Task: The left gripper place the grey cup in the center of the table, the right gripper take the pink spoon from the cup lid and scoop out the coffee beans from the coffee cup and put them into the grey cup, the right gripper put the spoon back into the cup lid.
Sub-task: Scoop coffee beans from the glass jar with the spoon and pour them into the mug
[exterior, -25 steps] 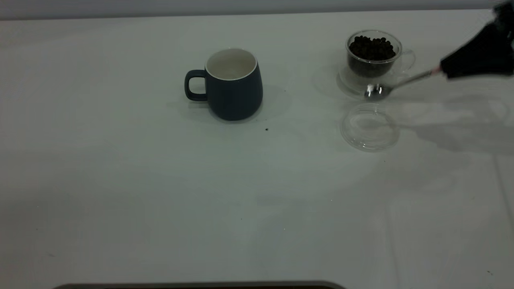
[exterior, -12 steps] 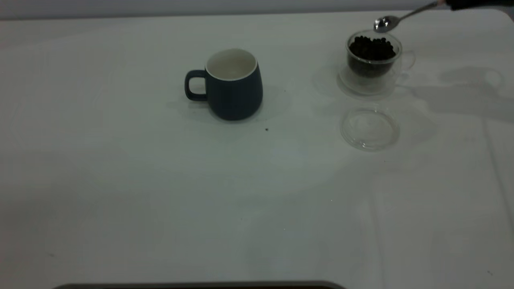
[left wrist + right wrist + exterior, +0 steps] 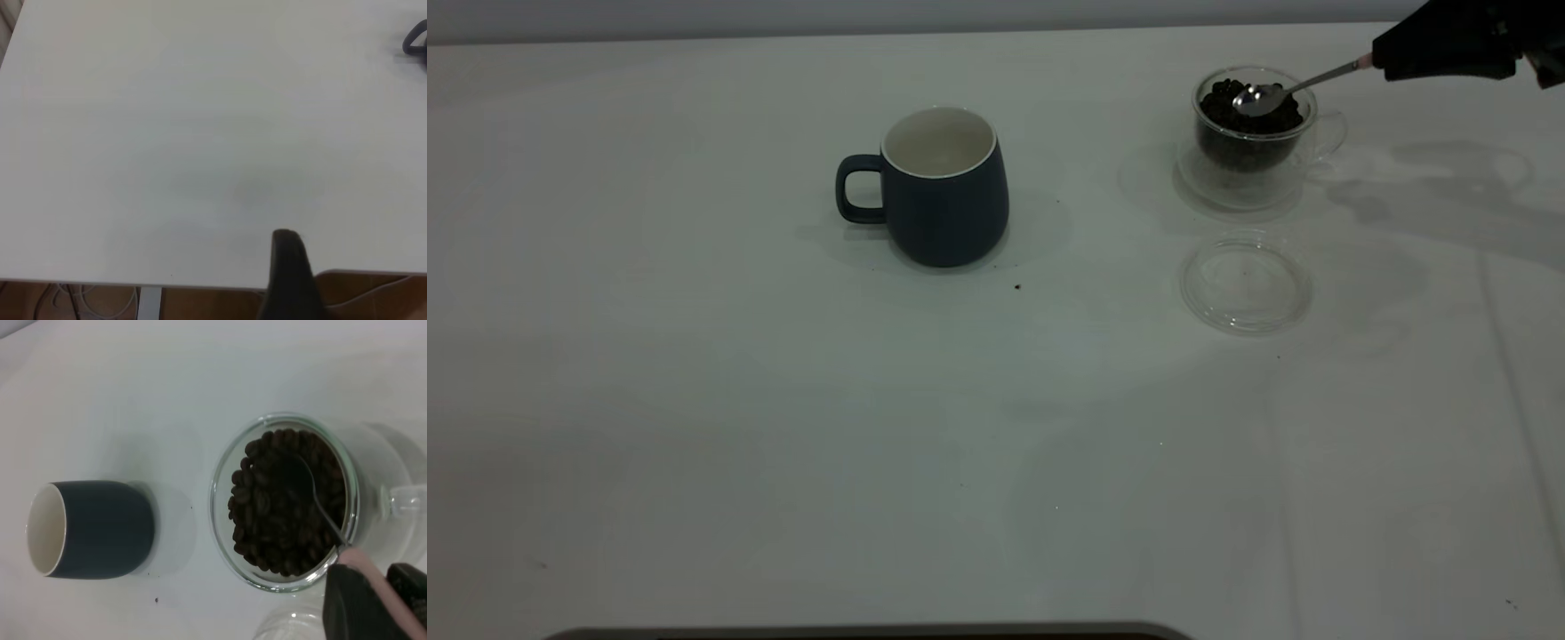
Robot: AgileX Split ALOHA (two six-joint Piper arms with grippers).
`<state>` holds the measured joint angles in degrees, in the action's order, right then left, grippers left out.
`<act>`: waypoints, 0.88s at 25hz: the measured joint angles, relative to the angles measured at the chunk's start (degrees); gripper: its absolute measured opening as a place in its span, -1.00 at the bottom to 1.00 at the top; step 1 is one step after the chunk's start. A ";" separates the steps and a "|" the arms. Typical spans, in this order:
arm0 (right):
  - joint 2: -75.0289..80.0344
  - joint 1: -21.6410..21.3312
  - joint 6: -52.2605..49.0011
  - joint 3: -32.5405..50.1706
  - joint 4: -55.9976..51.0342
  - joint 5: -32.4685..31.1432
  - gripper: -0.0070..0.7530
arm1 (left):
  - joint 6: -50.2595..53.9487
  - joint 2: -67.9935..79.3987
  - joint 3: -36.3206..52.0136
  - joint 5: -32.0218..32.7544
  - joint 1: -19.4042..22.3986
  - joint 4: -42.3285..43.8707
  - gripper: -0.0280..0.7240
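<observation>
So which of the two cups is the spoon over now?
The clear glass coffee cup full of coffee beans; the right claw holds the pink spoon above it. The grey cup, opaque and empty, stands apart.

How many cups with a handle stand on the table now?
2. The grey cup stands near the middle of the table; the coffee cup, full of coffee beans, is far right. None seems hidden.
</observation>
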<state>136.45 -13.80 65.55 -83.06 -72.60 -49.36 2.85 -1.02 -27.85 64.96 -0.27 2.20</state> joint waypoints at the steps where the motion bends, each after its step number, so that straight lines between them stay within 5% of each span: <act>1: 0.42 0.12 -0.13 0.00 -0.07 0.00 -0.73 | 0.00 0.00 0.00 0.00 0.00 0.00 0.58; 22: 2.72 -0.74 -7.57 -0.08 -0.48 -2.43 -0.73 | 0.00 0.00 0.00 0.00 0.00 0.00 0.58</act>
<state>139.16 -14.55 57.98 -83.14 -73.08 -51.79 2.85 -1.02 -27.85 64.96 -0.27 2.20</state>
